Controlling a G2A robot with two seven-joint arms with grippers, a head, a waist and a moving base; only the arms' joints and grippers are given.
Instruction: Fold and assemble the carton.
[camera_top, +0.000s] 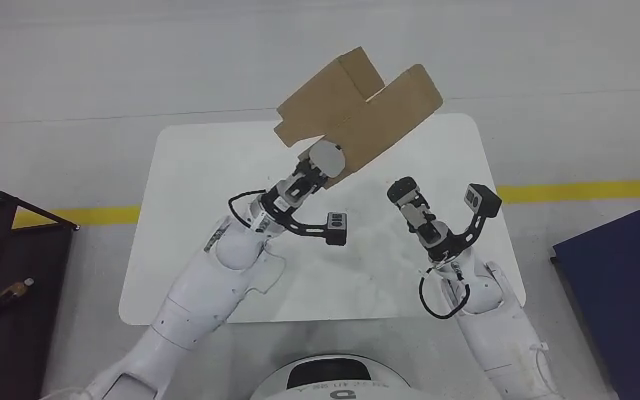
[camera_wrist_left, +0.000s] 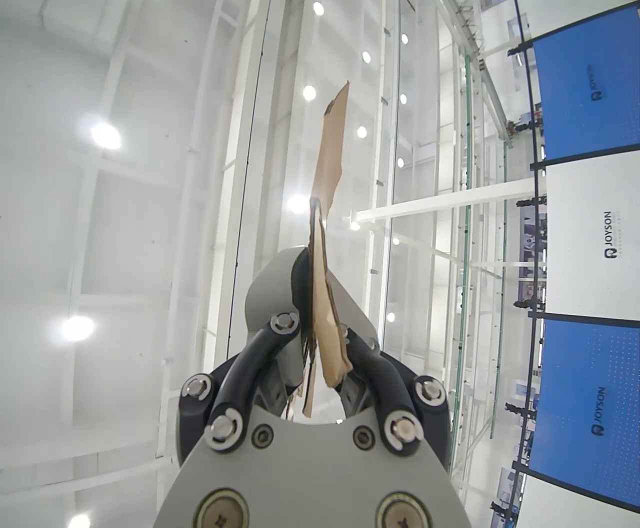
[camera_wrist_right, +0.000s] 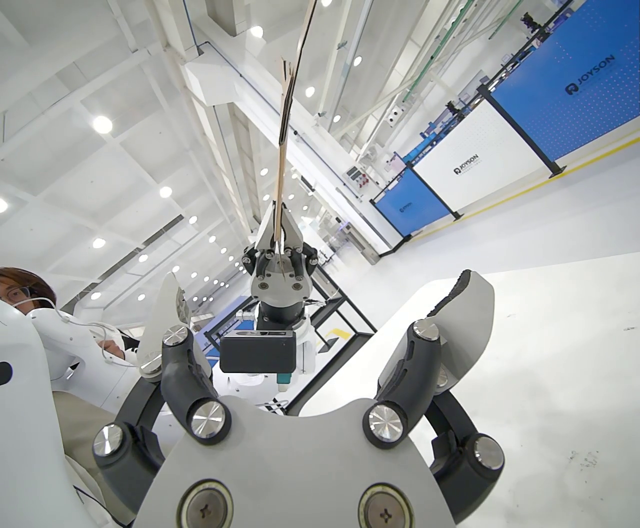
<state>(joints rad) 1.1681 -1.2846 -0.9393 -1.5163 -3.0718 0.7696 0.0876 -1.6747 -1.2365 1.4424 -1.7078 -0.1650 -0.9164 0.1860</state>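
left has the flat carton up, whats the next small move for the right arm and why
Probably bring the open right gripper to the free edge of the carton: the left gripper alone pinches it, unfolded, above the table.

carton (camera_top: 355, 105) far end: runs out of frame in the right wrist view, no telling where it stops
carton faces: left wrist view gets it edge-on, a thin brown strip, creases unreadable
carton near edge: buried between the fingers of the left gripper (camera_wrist_left: 317, 285)
dark rack (camera_top: 28, 250): chopped off by the top view's side edge
blue panel (camera_top: 610, 290): same, just a corner in frame
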